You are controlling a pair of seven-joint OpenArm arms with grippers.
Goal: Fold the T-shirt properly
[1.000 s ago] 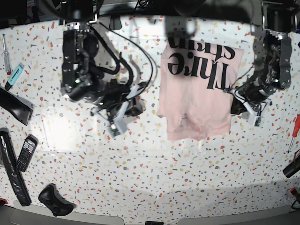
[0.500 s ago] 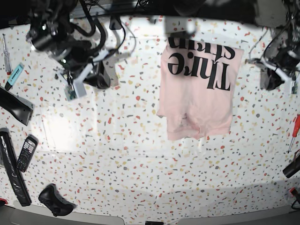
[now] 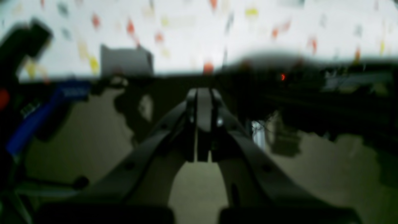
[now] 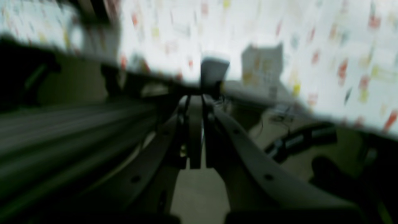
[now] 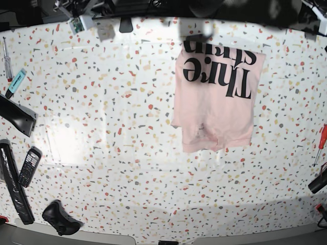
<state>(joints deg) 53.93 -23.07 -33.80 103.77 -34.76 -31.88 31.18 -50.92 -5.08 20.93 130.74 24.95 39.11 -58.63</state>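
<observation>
The pale pink T-shirt [image 5: 217, 102] lies folded into a narrow upright rectangle on the speckled table [image 5: 127, 153], right of centre, with its black lettering face up. Both arms are drawn back to the far edge, well away from it. Only a part of the right arm [image 5: 76, 20] shows at the top left of the base view and a part of the left arm [image 5: 314, 10] at the top right. In the blurred left wrist view, my left gripper [image 3: 203, 93] is shut and empty. In the blurred right wrist view, my right gripper [image 4: 195, 99] is shut and empty.
At the left edge lie a screwdriver [image 5: 6, 58], a teal marker [image 5: 16, 81], a black bar [image 5: 15, 115], a black phone [image 5: 29, 166] and a black controller [image 5: 59, 217]. A red screwdriver [image 5: 321, 143] lies at the right edge.
Both arms have risen from beside the shirt and pulled back to the far edge, almost out of the base view. The shirt has not moved.
</observation>
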